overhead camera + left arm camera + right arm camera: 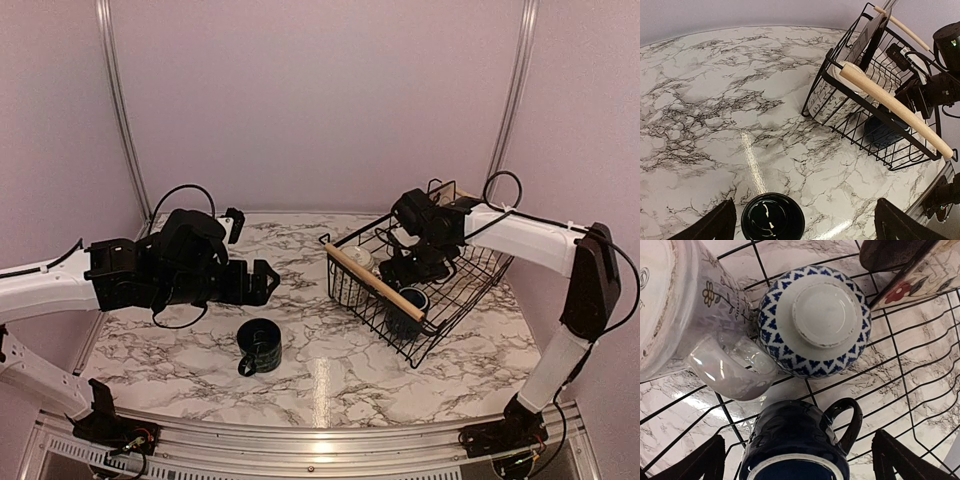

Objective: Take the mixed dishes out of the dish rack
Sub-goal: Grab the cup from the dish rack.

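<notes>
Left fingers (710,225) spread wide above dark mug (773,220), empty; right fingers (905,457) spread wide over dish rack (895,107), empty.

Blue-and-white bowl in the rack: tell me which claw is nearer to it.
Right. The right claw hangs open inside the dish rack, close above the bowl; the left claw is outside the rack, over the dark mug on the table.

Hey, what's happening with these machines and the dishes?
Two robot arms are emptying a wire dish rack. One dark mug already stands out on the marble table, with the left claw open well above it. The right claw, also open, hangs inside the rack over a dark blue mug; a white mug, an upturned blue-and-white bowl and a patterned plate are inside too.
</notes>
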{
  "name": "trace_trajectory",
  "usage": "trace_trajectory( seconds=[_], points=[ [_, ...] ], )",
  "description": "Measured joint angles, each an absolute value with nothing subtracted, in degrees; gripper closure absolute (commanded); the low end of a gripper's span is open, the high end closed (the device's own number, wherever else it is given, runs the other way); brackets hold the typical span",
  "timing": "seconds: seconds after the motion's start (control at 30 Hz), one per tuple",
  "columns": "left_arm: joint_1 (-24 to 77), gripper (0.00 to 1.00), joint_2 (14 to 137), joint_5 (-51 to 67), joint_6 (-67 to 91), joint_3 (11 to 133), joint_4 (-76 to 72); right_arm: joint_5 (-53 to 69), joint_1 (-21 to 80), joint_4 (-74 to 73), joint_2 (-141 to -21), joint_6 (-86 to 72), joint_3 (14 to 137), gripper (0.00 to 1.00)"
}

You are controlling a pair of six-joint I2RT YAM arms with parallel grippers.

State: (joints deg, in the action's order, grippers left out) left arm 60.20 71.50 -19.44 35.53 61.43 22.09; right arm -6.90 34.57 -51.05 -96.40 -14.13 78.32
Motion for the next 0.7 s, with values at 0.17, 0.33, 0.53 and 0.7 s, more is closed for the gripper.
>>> trace_trajectory(
  seconds=[0.17, 0.33, 0.53, 0.7],
  points=[
    [60.2, 0.01, 72.9, -18.7, 35.5, 61.6, 22.1, -8.8, 34.6, -53.7, -96.3, -17.0, 79.0, 0.01],
    [60.2, 0.01, 72.9, -18.4, 35.5, 61.6, 22.0, -9.2, 34.9, -56.2, -95.7, -23.7, 79.2, 0.01],
    [60.2, 0.01, 73.8, -17.9, 35.4, 61.9, 21.6, -8.9, 36.5, -56.8, -95.4, -30.0, 75.6, 0.02],
    [60.2, 0.01, 74.4, -17.6, 35.3, 62.1, 21.6, -8.7, 36.5, -56.4, -95.4, -31.9, 74.6, 0.06]
  ],
)
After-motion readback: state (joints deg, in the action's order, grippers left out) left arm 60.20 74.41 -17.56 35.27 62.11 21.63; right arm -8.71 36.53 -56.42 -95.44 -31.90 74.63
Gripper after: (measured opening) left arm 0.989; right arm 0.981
